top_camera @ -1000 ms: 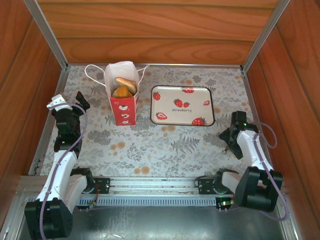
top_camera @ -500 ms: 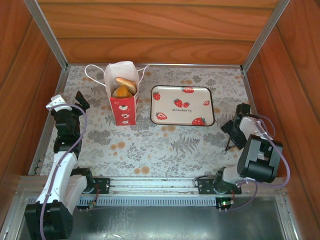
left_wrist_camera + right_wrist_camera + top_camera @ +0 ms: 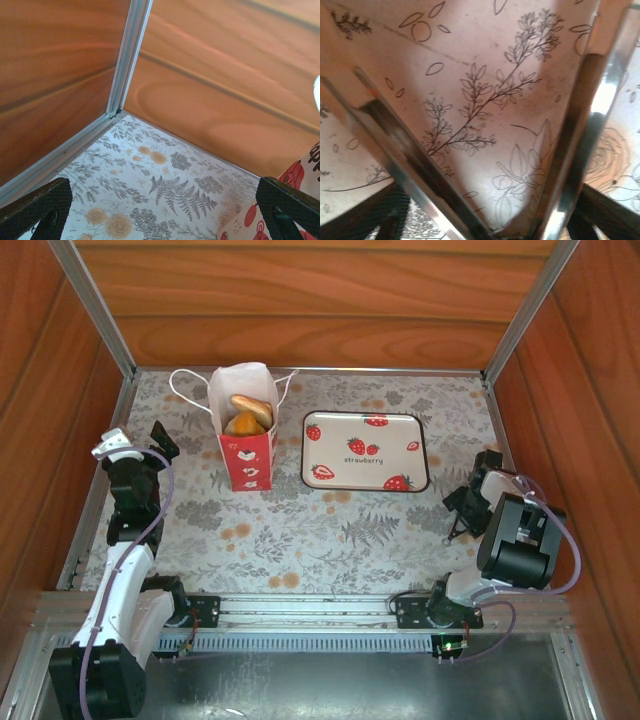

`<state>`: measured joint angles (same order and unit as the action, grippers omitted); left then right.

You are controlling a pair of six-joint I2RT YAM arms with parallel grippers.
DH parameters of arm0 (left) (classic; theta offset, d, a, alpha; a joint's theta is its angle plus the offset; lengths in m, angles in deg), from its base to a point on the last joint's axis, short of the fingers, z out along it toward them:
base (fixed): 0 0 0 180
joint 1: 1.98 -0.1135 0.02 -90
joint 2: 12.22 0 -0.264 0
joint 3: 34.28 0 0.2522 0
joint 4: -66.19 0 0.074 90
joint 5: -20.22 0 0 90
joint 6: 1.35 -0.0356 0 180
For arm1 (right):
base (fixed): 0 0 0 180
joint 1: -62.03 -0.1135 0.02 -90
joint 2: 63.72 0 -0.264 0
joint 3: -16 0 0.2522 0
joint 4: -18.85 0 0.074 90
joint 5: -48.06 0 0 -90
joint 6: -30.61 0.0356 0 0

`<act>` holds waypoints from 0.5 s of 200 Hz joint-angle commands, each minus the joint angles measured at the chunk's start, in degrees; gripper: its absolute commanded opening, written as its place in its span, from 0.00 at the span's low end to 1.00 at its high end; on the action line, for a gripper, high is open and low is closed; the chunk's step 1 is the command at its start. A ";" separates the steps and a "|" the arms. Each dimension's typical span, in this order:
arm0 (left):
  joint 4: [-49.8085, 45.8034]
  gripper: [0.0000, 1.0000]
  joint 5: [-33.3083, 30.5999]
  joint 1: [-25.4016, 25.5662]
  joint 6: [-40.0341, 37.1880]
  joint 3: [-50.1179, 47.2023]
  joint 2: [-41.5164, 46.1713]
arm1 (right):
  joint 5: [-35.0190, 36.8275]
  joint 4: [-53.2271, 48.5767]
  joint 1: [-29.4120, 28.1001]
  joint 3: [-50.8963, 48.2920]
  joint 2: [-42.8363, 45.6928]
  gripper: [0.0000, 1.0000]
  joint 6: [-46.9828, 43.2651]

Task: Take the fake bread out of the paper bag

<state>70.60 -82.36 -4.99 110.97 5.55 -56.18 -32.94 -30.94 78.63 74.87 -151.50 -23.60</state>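
Observation:
The paper bag (image 3: 247,455), white with a red heart band, stands upright at the back left of the table, and golden fake bread (image 3: 247,413) shows in its open top. My left gripper (image 3: 138,446) hangs open to the left of the bag, with nothing between its fingers. In the left wrist view its two dark fingertips (image 3: 36,207) stand far apart, and the bag's red and white corner (image 3: 296,176) sits by the right one. My right gripper (image 3: 462,508) points down at the table's right side, far from the bag, its jaws apart around metal tongs.
A white tray (image 3: 312,452) printed with strawberries lies to the right of the bag. Wooden walls and aluminium rails (image 3: 92,502) enclose the floral cloth. The bag's cord handle (image 3: 186,386) loops out to the left. The right wrist view is blurred, close over the cloth (image 3: 485,115).
The right arm has reached forward and down, its elbow moving out over the table, while its gripper stayed near the right wall. The left arm, bag and tray have not moved.

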 commanded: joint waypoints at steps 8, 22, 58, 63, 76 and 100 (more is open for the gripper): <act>0.28 1.00 0.37 -0.18 -0.21 2.08 0.37 | -3.53 -0.35 0.45 1.45 -2.75 0.60 -1.86; 0.28 1.00 0.45 -0.24 -0.23 1.93 0.91 | -3.97 0.03 0.45 1.83 -3.00 0.44 -2.37; 0.28 1.00 0.02 -0.18 0.00 1.36 1.69 | -6.00 1.23 0.30 1.93 -2.51 0.12 -4.92; 0.28 1.00 0.01 -0.17 0.00 1.42 1.69 | -5.84 1.30 0.25 2.00 -2.16 0.10 -5.30; 0.28 1.00 0.14 -0.22 -0.01 1.46 1.60 | -4.94 0.81 -0.31 1.97 -0.81 0.07 -6.28; 0.28 1.00 0.45 -0.21 0.08 1.55 1.32 | -4.59 -0.79 -1.76 2.09 2.64 0.06 -8.08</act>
<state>70.58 -82.34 -4.99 111.00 5.77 -55.16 -36.22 -30.49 78.30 76.92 -152.57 -28.63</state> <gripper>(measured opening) 0.999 0.208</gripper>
